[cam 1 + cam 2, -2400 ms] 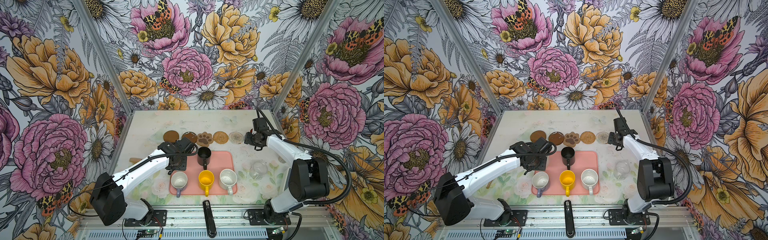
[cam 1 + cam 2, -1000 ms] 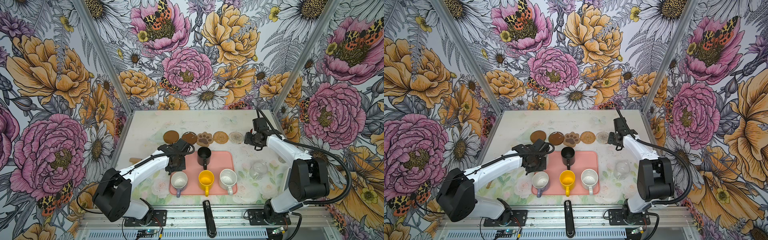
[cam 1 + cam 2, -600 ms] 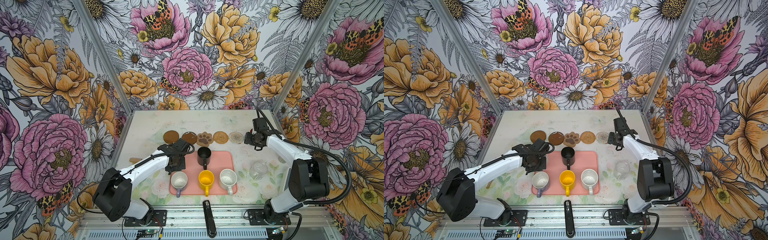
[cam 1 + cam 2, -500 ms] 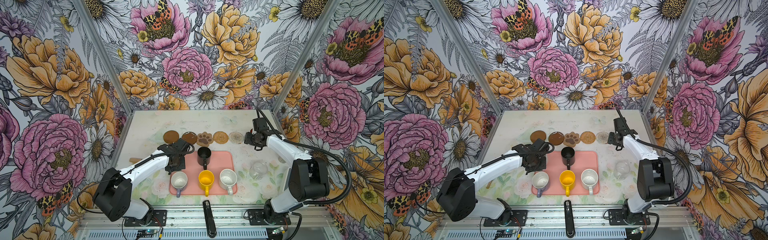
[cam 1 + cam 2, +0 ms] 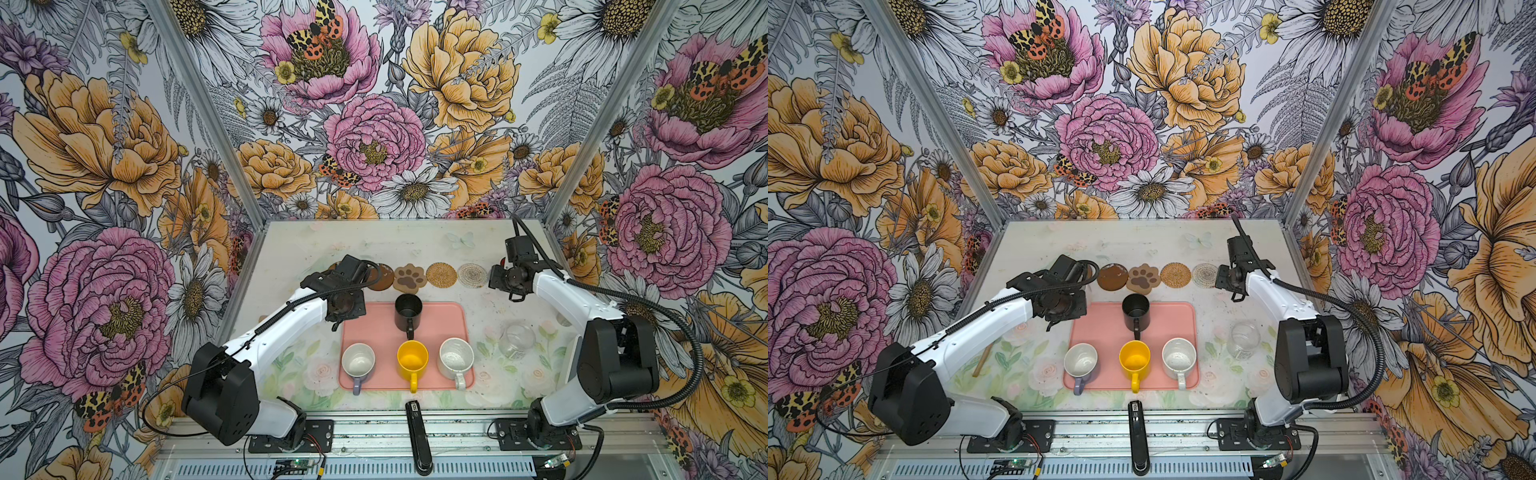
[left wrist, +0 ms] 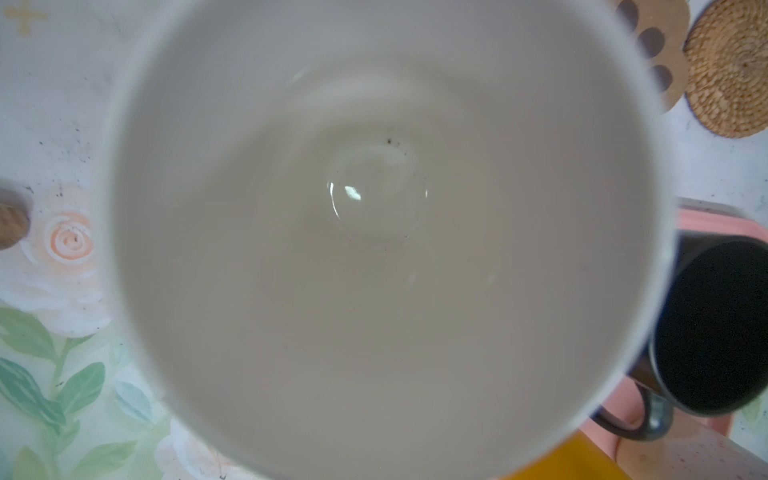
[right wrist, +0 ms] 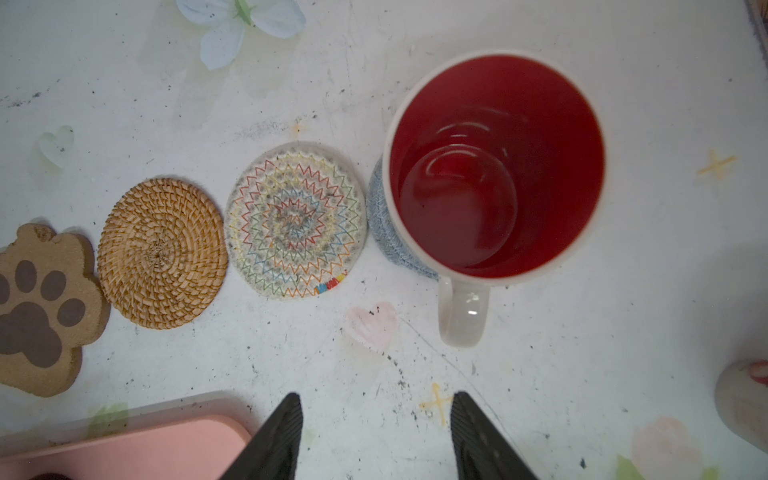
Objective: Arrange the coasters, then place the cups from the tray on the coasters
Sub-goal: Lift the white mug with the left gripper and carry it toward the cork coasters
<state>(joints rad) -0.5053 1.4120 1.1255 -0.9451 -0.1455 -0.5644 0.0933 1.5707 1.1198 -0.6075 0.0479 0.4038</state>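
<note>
Enclosing a pale, scuffed floral worktop [image 5: 374, 241], flower-papered walls [image 5: 374, 137] rise on three sides.
Near the tray [image 5: 440, 328], the left jaws clench the white mug [image 6: 374, 249]; the right jaws hang released beside the red-lined mug [image 7: 494, 166] on its blue coaster [image 7: 384, 237].

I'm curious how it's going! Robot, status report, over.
Left gripper shut on plain white mug. Right gripper open; white mug with red inside sits on pale blue woven coaster. Four mugs on salmon-pink tray. Left arm overhangs glossy brown disc coasters.
</note>
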